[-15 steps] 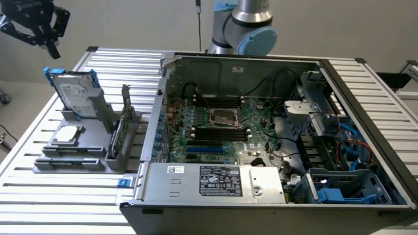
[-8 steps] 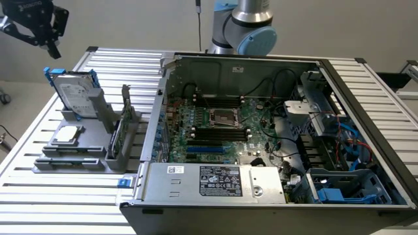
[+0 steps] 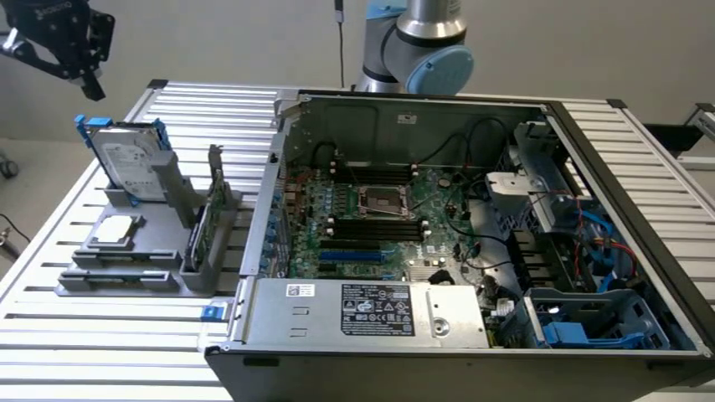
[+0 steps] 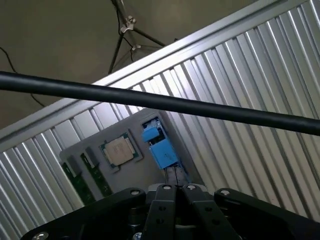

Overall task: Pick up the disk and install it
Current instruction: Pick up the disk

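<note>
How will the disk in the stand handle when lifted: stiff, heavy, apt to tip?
The disk looks like a rigid metal block: probably stiff and heavy for its size. It stands on edge in the grey stand, so a sideways nudge might tip it. Its blue rails may flex.

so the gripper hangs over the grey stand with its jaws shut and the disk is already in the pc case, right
No, the disk is not in the pc case. The exterior view shows it standing on edge in the grey stand, outside the case on that view's left. The rest holds: the gripper hangs over the stand with its jaws shut.
</note>
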